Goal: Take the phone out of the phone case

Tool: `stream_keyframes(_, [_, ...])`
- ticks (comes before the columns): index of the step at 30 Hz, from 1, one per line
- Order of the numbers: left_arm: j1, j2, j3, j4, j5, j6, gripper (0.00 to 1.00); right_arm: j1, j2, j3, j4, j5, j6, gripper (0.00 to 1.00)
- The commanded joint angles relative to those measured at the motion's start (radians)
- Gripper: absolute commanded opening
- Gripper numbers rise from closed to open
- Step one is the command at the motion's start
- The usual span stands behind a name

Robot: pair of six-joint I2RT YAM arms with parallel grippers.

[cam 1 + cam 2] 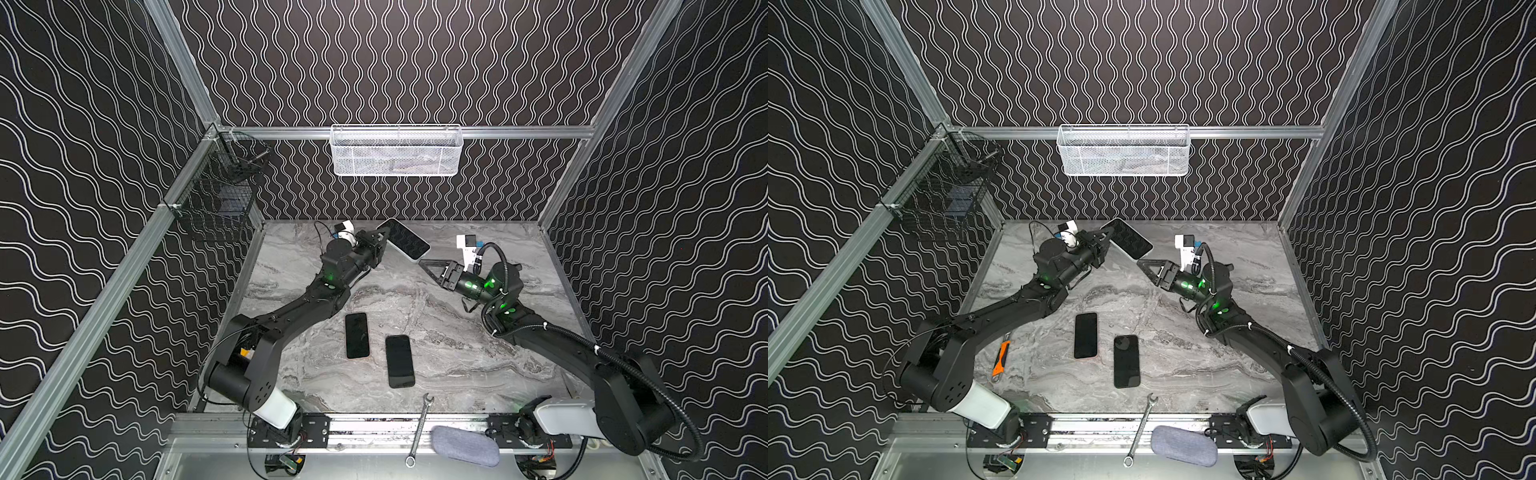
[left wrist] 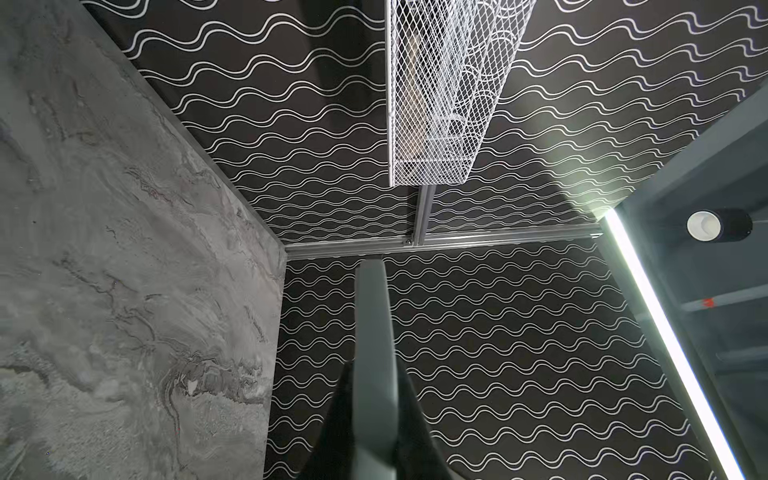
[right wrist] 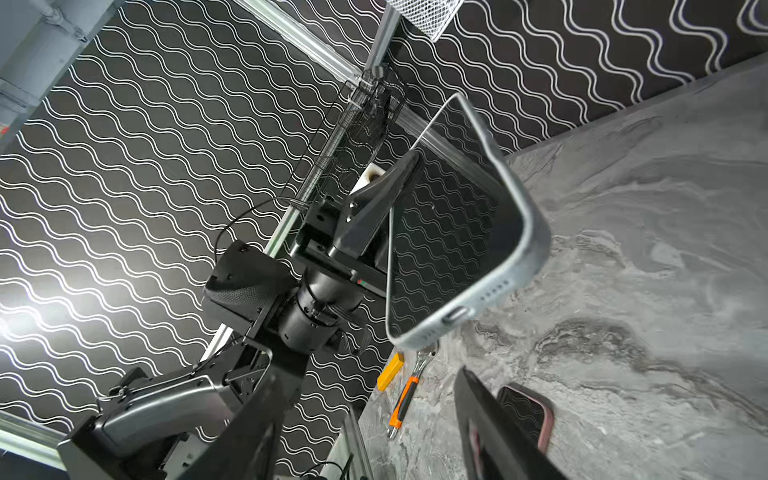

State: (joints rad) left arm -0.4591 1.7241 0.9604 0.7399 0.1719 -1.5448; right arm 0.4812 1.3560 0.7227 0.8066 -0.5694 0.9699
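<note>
Phone [image 1: 405, 240], inside its pale case [image 3: 519, 232], is up off the desk [image 1: 457, 332] near the back wall, tilted, screen facing up-ish. L gripper [image 1: 384, 239] is clamped on one side of it, w/ one finger flat on the screen in the R wrist view. R gripper [image 1: 424, 264] sits just beside the phone's near corner, not touching afaict, fingers apart w/ nothing between them. Spare phones [image 1: 357, 336] lie flat mid-desk.
</note>
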Motion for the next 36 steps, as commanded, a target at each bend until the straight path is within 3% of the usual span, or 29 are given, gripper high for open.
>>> stream_keyframes(1, [-0.003, 0.002, 0.000, 0.053, -0.010, -0.020, 0.00, 0.010, 0.024, 0.019, 0.099, 0.011, 0.041, 0.64])
stream_keyframes(16, [-0.003, 0.002, 0.000, 0.053, -0.009, -0.018, 0.00, 0.032, 0.131, 0.051, 0.203, 0.003, 0.116, 0.51])
stream_keyframes(36, [-0.004, 0.005, -0.003, 0.053, -0.003, -0.026, 0.00, 0.052, 0.144, 0.066, 0.148, 0.031, 0.107, 0.31])
